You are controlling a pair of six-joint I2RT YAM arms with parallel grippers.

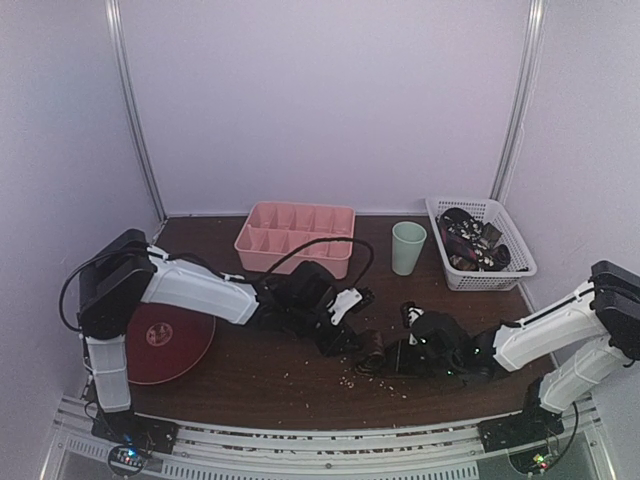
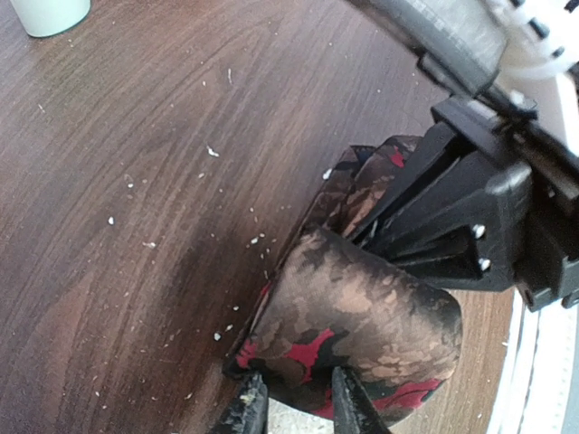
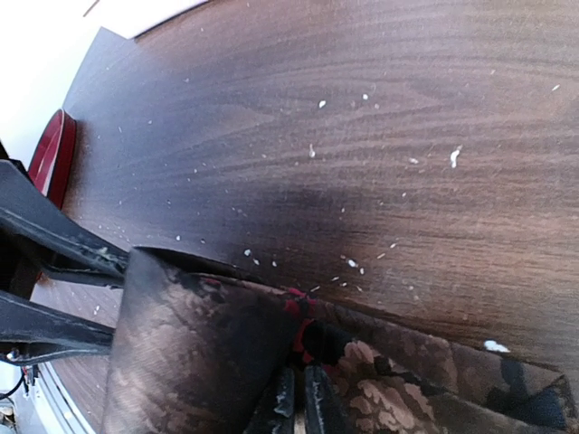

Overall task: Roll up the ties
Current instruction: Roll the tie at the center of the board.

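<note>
A tie (image 1: 372, 352), dark brown with tan and red patterning, lies partly rolled at the table's centre front. In the left wrist view it is a fat coil (image 2: 362, 316). My left gripper (image 2: 294, 409) is shut on the coil's near edge, one finger on each side of the fabric. My right gripper (image 3: 301, 404) pinches the tie (image 3: 199, 353) where the roll meets the loose tail (image 3: 425, 380), its fingers almost touching. From above, the left gripper (image 1: 350, 338) and the right gripper (image 1: 392, 358) meet at the tie from either side. More ties fill the white basket (image 1: 452, 280).
A pink compartment tray (image 1: 296, 237) stands at the back centre. A pale green cup (image 1: 408, 247) stands between it and the basket. A red plate (image 1: 167, 342) lies at front left, also showing in the right wrist view (image 3: 52, 149). Pale crumbs dot the wooden table (image 1: 300, 385).
</note>
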